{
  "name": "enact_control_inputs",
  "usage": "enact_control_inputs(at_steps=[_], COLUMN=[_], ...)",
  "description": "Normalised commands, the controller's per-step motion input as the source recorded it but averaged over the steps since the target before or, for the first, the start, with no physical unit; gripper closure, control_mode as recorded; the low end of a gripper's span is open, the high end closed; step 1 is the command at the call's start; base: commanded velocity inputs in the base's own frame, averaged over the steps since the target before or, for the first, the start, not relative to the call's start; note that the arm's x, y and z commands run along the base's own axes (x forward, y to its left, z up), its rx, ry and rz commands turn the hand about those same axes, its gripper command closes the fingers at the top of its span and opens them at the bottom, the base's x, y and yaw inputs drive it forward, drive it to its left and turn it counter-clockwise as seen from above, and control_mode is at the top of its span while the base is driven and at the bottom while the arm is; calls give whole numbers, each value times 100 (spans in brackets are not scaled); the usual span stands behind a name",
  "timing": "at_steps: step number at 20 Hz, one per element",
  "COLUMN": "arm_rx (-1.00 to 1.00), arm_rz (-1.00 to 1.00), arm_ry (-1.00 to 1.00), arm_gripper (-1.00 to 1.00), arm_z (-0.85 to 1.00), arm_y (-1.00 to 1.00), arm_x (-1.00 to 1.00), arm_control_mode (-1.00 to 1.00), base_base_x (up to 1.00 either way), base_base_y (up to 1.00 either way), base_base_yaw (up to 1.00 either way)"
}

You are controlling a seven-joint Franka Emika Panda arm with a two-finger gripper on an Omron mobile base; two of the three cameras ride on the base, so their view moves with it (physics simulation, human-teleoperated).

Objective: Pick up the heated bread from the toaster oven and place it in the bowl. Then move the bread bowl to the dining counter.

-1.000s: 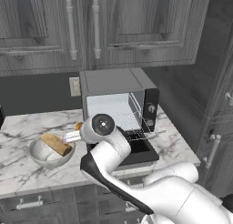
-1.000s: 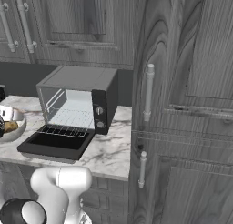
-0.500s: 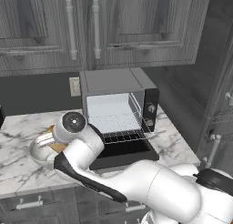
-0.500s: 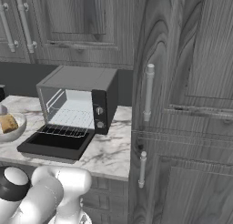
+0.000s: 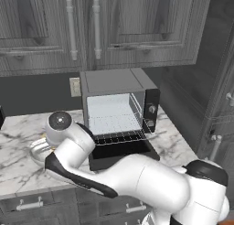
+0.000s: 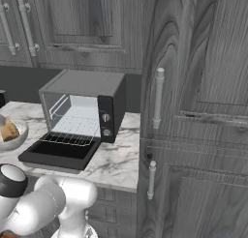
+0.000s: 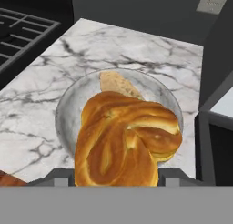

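Over bowl (image 7: pixel 68 109): twisted golden bread (image 7: pixel 123 141).

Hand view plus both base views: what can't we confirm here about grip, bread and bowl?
- Gripper jaws: in the hand view the fingertips show on either side of the heated bread, but contact can't be judged.
- Bowl: hand view, its near rim is hidden behind the bread; left base view, the arm covers most of the bowl.
- Tan piece in the bowl: mostly hidden by the bread.
- Toaster oven knob settings: too small in both base views.

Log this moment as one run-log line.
phase: carry to bowl | gripper: shut on heated bread | bread above bowl | toaster oven: door open
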Motion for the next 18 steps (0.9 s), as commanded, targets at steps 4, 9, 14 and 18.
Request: enact_control_inputs(at_steps=[4,9,14,18], arm_rx=[-6,-5,0,0], arm_rz=[0,0,0,0], arm_ry=[3,0,0,0], arm_gripper=[100,-100,-100,-100], arm_z=[-29,-8,0,0], arm_y=[0,0,0,0], arm_x=[28,42,13,0], arm_control_mode=[-100,-100,-100,-100], base_base_x=[0,0,0,0], base_base_y=[0,0,0,0], base_base_yaw=[0,0,0,0])
